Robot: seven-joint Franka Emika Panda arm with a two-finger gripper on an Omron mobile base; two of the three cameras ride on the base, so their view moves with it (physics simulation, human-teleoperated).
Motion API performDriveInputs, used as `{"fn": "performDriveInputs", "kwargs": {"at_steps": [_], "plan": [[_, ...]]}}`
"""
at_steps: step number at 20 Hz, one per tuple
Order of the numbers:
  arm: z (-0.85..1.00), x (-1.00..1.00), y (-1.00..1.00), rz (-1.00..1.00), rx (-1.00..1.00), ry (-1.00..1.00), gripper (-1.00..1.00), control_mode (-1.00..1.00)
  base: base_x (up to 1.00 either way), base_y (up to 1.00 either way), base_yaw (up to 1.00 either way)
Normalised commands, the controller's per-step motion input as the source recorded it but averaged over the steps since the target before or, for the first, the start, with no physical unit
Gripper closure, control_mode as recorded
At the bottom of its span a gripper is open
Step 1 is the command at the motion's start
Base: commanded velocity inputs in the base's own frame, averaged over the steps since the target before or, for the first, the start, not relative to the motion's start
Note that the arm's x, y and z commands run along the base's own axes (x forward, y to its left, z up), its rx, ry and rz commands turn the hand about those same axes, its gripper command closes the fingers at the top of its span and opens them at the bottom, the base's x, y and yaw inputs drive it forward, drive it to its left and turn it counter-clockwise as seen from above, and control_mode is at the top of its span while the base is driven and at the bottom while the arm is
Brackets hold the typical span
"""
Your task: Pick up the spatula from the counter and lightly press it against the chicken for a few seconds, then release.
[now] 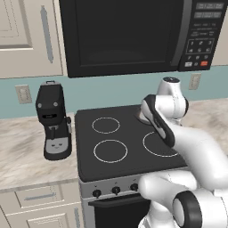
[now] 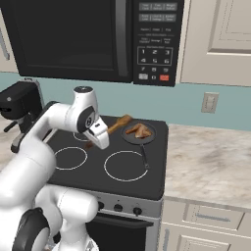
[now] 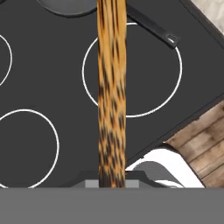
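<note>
- The gripper (image 3: pixel 112 180) is clamped on the spatula (image 2: pixel 119 124); the jaws grip the handle's near end.
- The spatula is off the counter and held above the stove (image 2: pixel 128 182). In the hand view it runs straight out from the jaws toward 12 o'clock.
- In the right base view the spatula points from the gripper toward 2 o'clock. Its far end sits at the pan's (image 2: pixel 128 138) 10 o'clock rim.
- The chicken (image 2: pixel 140 130) lies in the pan on the back right burner, at 3 o'clock from the gripper.
- Whether the spatula's end touches the chicken cannot be told; it appears just beside it.
- Step in hand, as judged: pick-up is done; the approach to the chicken is near its end.
- Next move calls for a short advance toward 3 o'clock and a gentle descent until the blade rests on the chicken.
- Keep pressure light so the pan does not slide, hold briefly, then part the jaws.
</note>
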Motion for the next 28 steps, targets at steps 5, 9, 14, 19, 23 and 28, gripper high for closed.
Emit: {"fn": "performDriveInputs", "kwargs": {"at_steps": [5, 9, 14, 19, 23, 28], "plan": [[-0.13, 0.34, 0.0, -0.09, 0.02, 0.05, 1.0, -1.0, 0.0, 0.0, 0.0], [-0.12, 0.27, 0.0, -0.05, 0.04, 0.05, 1.0, -1.0, 0.0, 0.0, 0.0], [-0.06, 0.2, 0.0, -0.03, 0.04, 0.04, 1.0, -1.0, 0.0, 0.0, 0.0], [-0.05, 0.17, 0.0, -0.02, 0.03, 0.04, 1.0, -1.0, 0.0, 0.0, 0.0], [-0.11, 0.19, 0.01, -0.02, 0.01, 0.05, 1.0, -1.0, 0.0, 0.0, 0.0], [-0.21, 0.22, 0.03, -0.03, 0.01, 0.07, 1.0, -1.0, 0.0, 0.0, 0.0]]}}
